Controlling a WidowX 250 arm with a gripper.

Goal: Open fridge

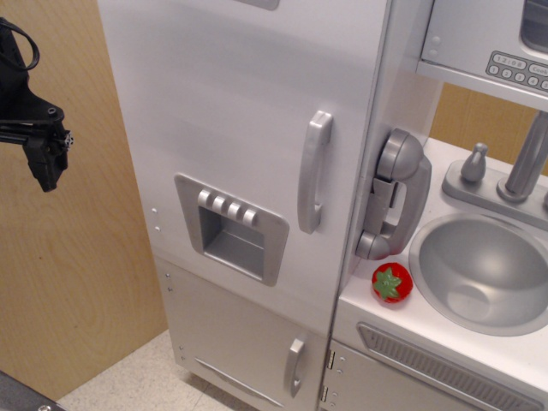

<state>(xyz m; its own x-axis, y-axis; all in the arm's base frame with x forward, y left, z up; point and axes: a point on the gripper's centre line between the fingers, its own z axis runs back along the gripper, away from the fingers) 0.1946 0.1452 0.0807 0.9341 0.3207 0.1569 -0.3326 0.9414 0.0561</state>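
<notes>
The fridge (248, 111) is a tall silver-white toy unit filling the middle of the view. Its big door is shut, with a vertical grey handle (313, 171) near the right edge and a recessed grey dispenser panel (231, 228) at lower left. My black gripper (44, 163) hangs at the far left edge, well away from the door and level with the handle. Its fingers point down and I cannot tell whether they are open or shut. It holds nothing that I can see.
A smaller lower door with a short handle (295, 366) sits below. A grey toy phone (394, 193) hangs right of the fridge. A red strawberry (391, 282) lies by the sink (484, 274) and tap (527, 163). A microwave (488, 38) sits top right. A wooden wall (77, 282) stands behind the gripper.
</notes>
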